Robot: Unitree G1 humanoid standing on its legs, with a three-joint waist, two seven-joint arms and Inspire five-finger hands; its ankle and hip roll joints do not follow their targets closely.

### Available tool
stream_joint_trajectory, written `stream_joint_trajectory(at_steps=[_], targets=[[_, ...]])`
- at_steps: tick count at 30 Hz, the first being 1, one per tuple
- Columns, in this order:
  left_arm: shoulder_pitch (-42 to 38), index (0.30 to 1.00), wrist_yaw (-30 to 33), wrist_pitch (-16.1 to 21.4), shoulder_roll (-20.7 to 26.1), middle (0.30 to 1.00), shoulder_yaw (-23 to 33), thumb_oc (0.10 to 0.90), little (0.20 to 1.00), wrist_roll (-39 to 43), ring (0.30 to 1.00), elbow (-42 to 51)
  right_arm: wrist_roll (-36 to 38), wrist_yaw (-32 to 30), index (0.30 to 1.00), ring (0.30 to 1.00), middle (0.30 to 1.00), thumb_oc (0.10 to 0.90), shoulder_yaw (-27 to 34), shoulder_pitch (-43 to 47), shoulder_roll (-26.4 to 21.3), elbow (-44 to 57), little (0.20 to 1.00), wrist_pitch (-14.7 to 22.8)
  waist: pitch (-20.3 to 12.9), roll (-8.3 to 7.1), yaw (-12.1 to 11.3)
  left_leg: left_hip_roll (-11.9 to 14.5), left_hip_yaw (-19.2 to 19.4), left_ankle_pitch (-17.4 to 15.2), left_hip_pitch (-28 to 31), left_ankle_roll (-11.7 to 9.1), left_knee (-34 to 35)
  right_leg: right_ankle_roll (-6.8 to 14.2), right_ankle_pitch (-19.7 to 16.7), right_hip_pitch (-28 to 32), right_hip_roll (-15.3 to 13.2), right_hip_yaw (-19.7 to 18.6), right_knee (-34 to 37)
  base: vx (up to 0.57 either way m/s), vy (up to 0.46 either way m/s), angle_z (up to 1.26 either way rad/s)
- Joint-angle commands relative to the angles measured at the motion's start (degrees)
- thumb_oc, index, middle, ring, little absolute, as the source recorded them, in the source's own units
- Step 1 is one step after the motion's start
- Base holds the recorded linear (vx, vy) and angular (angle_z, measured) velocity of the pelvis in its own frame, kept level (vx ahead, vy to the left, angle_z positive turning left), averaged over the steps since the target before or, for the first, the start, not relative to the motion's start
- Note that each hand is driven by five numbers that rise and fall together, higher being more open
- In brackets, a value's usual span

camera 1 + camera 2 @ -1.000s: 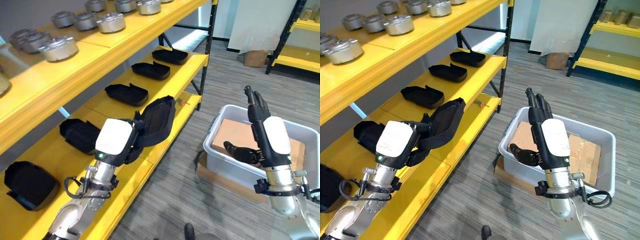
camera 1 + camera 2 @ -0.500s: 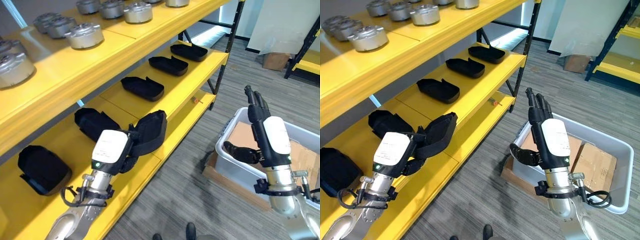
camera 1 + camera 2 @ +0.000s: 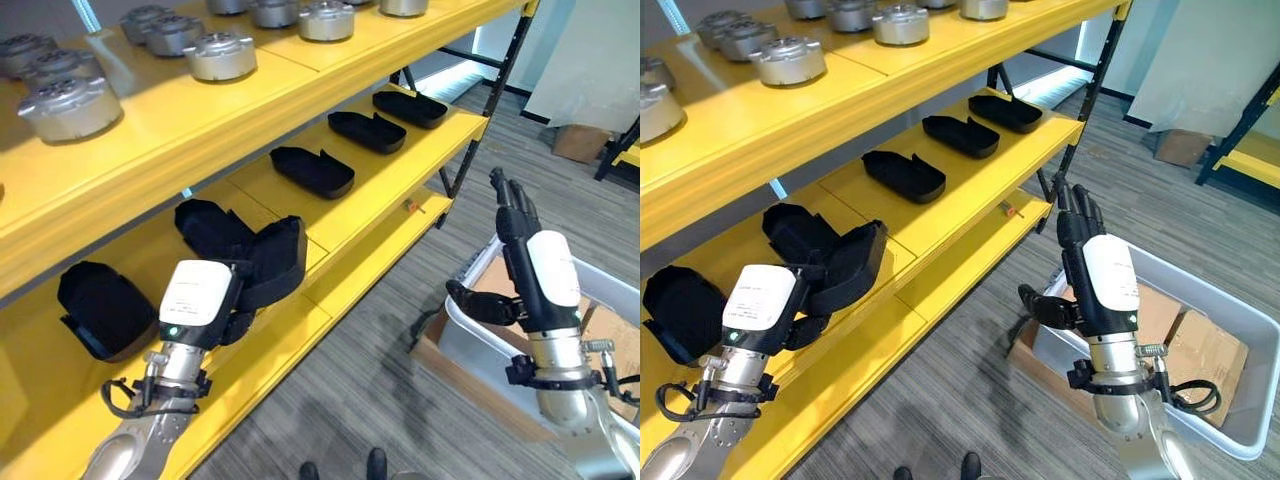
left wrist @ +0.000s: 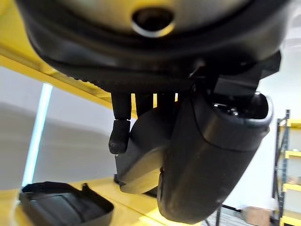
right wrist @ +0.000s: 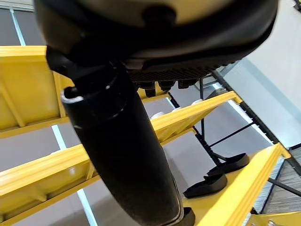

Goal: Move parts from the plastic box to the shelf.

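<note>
The yellow shelf rack [image 3: 300,95] carries round metal parts [image 3: 221,55] on its upper level and a row of black moulded shells [image 3: 312,171] on the lower one. The grey plastic box [image 3: 1200,395] sits on the floor by the robot's right side, cardboard [image 3: 1205,350] inside it. The left hand [image 3: 215,300] has its fingers curled round one black shell part [image 3: 272,262], holding it just over the lower shelf, close beside a shell already placed. The right hand [image 3: 520,235] is raised over the box, fingers straight, empty. The shell looks stiff, light and smooth – likely best gripped across its rim.
</note>
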State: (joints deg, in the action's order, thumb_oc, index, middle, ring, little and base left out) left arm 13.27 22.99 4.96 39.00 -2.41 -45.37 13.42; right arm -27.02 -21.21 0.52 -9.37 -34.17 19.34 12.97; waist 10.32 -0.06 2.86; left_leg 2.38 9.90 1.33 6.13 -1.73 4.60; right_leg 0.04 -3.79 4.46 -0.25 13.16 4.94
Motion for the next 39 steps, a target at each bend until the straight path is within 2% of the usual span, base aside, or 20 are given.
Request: stream_joint_trajectory(at_steps=[1,12,14,15,16,18,19,20,21,22,24,25,27,29,30,31,33,35,38,39], targets=[[-5.87,0.3,6.98,-0.53,0.61,0.3,8.65,0.4,0.3,-0.39,0.3,2.68,-1.04,-2.61,1.0,1.0,1.0,0.9,0.97,8.53,-0.03,2.63,1.0,2.41,-2.2,-2.55,-0.02,-0.79,1.47,-2.47,2.22,0.28,0.34,4.41,4.13,2.47,-2.74,1.96,-0.18,-0.02,-0.034,0.17],[-4.32,0.3,8.53,-2.39,0.7,0.3,12.55,0.4,0.3,-1.98,0.3,3.09,-0.37,-1.91,1.0,1.0,1.0,0.9,-0.64,11.25,0.0,3.07,1.0,2.88,-1.87,-3.44,-2.4,0.1,-0.9,-1.8,1.21,-0.66,-0.79,3.22,5.26,3.23,-2.05,4.87,-0.5,-0.03,-0.057,0.18],[-4.06,0.3,9.06,-2.75,0.77,0.3,13.39,0.4,0.3,-2.24,0.3,3.32,-0.18,-1.84,1.0,1.0,1.0,0.9,-1.2,12.39,-0.27,3.3,1.0,3.18,-1.27,-3.66,-3.56,0.37,-1.95,-1.7,0.2,-1.12,-2.21,2.86,5.6,3.5,-1.99,6.15,-0.59,-0.06,-0.083,0.19],[-4.06,0.3,9.03,-2.77,0.78,0.3,13.45,0.4,0.3,-2.25,0.3,3.39,-0.18,-1.86,1.0,1.0,1.0,0.9,-1.22,12.52,-0.25,3.21,1.0,3.21,-1.28,-3.75,-3.33,0.33,-2.18,-1.69,-0.1,-1.13,-2.46,2.84,5.57,3.43,-2.04,6.38,-0.56,-0.08,-0.067,0.38],[-4.17,0.3,9.38,-2.89,0.98,0.3,13.78,0.4,0.3,-2.55,0.3,3.44,0.11,-1.8,1.0,1.0,1.0,0.9,-1.46,12.91,-0.54,3.43,1.0,3.42,-0.65,-3.81,-4.37,0.27,-3.42,-1.83,-1.17,-1.44,-3.66,2.54,6.09,3.64,-1.96,7.43,-0.75,-0.07,-0.069,0.37],[-4.94,0.3,9.62,-2.87,1.17,0.3,13.58,0.4,0.3,-2.45,0.3,3.59,0.25,-1.99,1.0,1.0,1.0,0.9,-1.22,13.24,-1.23,3.63,1.0,3.71,0.52,-4.13,-5.03,-0.1,-4.41,-2.1,-3.71,-1.72,-7.25,2.31,6.02,3.42,-2.67,8.91,-1.21,-0.21,-0.07,0.67],[-7.07,0.3,9.65,-2.53,1.92,0.3,12.7,0.4,0.3,-2.2,0.3,3.89,0.16,-2.62,1.0,1.0,1.0,0.9,-0.79,14.2,-2.6,3.57,1.0,3.95,2.3,-4.45,-4.83,1.18,-2.32,-3.23,-7.93,-1.95,-13.34,2.09,5.74,1.47,-4.22,11.72,-2.24,-0.3,-0.016,0.99],[-7.85,0.3,10.07,-2.4,2.43,0.3,12.69,0.4,0.3,-2.19,0.3,4.52,-0.34,-3.09,1.0,1.0,1.0,0.9,-0.71,14.49,-3.25,3.65,1.0,3.64,2.21,-4.31,-4.36,4.62,-0.59,-4.7,-7.42,-2.79,-14.43,2.62,5.92,0.57,-5.03,12.05,-2.19,-0.25,0.022,1.1],[-8.02,0.3,10.33,-2.15,2.44,0.3,12.78,0.4,0.3,-2.07,0.3,4.74,-0.37,-3.31,1.0,1.0,1.0,0.9,-0.7,14.45,-3.29,3.59,1.0,3.61,1.97,-4.08,-4.41,6.58,-0.72,-4.92,-6.94,-3.44,-14.65,2.72,5.73,0.47,-5.13,12.38,-1.94,-0.05,0.025,0.94],[-8.0,0.3,10.34,-2.12,2.43,0.3,12.78,0.4,0.3,-2.05,0.3,4.76,-0.39,-3.35,1.0,1.0,1.0,0.9,-0.7,14.43,-3.3,3.57,1.0,3.62,1.96,-3.98,-4.38,6.73,-0.81,-4.92,-6.94,-3.58,-14.65,2.68,5.67,0.53,-4.95,12.44,-1.86,-0.01,0.035,1.01],[-8.17,0.3,10.82,-1.9,2.03,0.3,12.99,0.4,0.3,-1.15,0.3,5.09,0.17,-3.52,1.0,1.0,1.0,0.9,-0.09,13.69,-3.07,3.59,1.0,3.6,1.43,-3.75,-4.0,10.2,-1.05,-3.46,-5.47,-4.71,-13.57,3.12,5.25,0.65,-5.55,13.48,-1.65,-0.02,0.128,0.63],[-8.35,0.3,11.69,-1.74,1.77,0.3,13.26,0.4,0.3,0.4,0.3,5.34,1.29,-4.08,1.0,1.0,1.0,0.9,0.02,13.23,-3.36,3.6,1.0,3.8,0.98,-2.84,-3.2,16.26,-0.83,2.42,-4.23,-6.99,-10.92,3.44,5.37,0.01,-6.33,14.85,-2.29,-0.05,0.215,0.38],[-8.6,0.3,12.34,-1.71,1.79,0.3,13.43,0.4,0.3,0.99,0.3,5.3,1.79,-4.48,1.0,1.0,1.0,0.9,0.06,12.95,-3.74,3.28,1.0,3.59,0.41,-2.04,-2.8,19.54,-0.56,7.04,-3.47,-8.11,-8.63,3.87,5.5,-0.33,-7.01,15.85,-2.48,-0.05,0.241,0.55],[-8.57,0.3,12.81,-1.52,1.46,0.3,13.21,0.4,0.3,1.98,0.3,5.24,1.88,-5.3,1.0,1.0,1.0,0.9,0.09,12.93,-4.16,2.78,1.0,3.57,-0.33,-0.98,-2.74,22.29,-2.65,12.18,-2.99,-10.13,-5.61,4.39,5.63,-0.53,-7.5,16.16,-2.71,-0.01,0.205,0.43],[-8.57,0.3,12.87,-1.51,1.39,0.3,13.15,0.4,0.3,2.03,0.3,5.22,1.85,-5.41,1.0,1.0,1.0,0.9,0.07,12.91,-4.28,2.69,1.0,3.61,-0.39,-0.78,-2.56,22.43,-2.91,12.65,-3.03,-10.31,-5.21,4.34,5.66,-0.6,-7.35,16.36,-2.8,0.03,0.233,0.2],[-8.43,0.3,13.35,-1.69,1.44,0.3,13.42,0.4,0.3,2.21,0.3,4.94,2.01,-5.91,1.0,1.0,1.0,0.9,-0.04,13.25,-4.46,2.25,1.0,3.47,-1.0,0.16,-3.01,21.95,-5.92,12.48,-2.62,-10.72,-3.34,4.99,5.49,-0.52,-8.03,15.69,-3.29,0.02,0.256,0.06],[-8.51,0.3,13.47,-1.81,1.33,0.3,13.7,0.4,0.3,1.92,0.3,5.09,1.88,-5.95,1.0,1.0,1.0,0.9,0.13,13.33,-4.73,2.17,1.0,3.56,-1.3,0.63,-2.68,21.39,-5.91,11.59,-2.67,-10.99,-3.02,5.38,5.14,-0.34,-8.77,15.82,-3.86,0.03,0.265,0.4],[-8.97,0.3,13.47,-1.73,1.56,0.3,13.28,0.4,0.3,2.53,0.3,5.46,1.28,-6.01,1.0,1.0,1.0,0.9,-0.09,13.49,-4.14,2.11,1.0,3.01,-1.97,1.01,-2.98,18.13,-5.53,4.38,-2.15,-9.59,-3.11,6.01,4.84,0.81,-11.65,15.5,-6.3,0.08,0.368,0.64],[-9.66,0.3,13.76,-1.47,2.54,0.3,12.86,0.4,0.3,2.63,0.3,5.72,1.22,-5.57,1.0,1.0,1.0,0.9,-0.39,13.8,-2.94,2.15,1.0,2.48,-2.1,0.58,-3.44,14.8,-5.39,0.93,-0.53,-7.89,-2.31,7.45,4.44,1.22,-14.6,15.85,-8.58,0.06,0.309,0.33],[-9.65,0.3,13.97,-1.46,3.18,0.3,13.34,0.4,0.3,2.85,0.3,5.74,0.88,-5.27,1.0,1.0,1.0,0.9,-0.65,14.06,-2.32,2.09,1.0,2.1,-2.2,-0.1,-3.77,12.7,-4.96,-0.28,0.39,-6.85,-1.73,8.49,4.1,1.23,-16.47,15.78,-9.75,0.05,0.311,0.17]])
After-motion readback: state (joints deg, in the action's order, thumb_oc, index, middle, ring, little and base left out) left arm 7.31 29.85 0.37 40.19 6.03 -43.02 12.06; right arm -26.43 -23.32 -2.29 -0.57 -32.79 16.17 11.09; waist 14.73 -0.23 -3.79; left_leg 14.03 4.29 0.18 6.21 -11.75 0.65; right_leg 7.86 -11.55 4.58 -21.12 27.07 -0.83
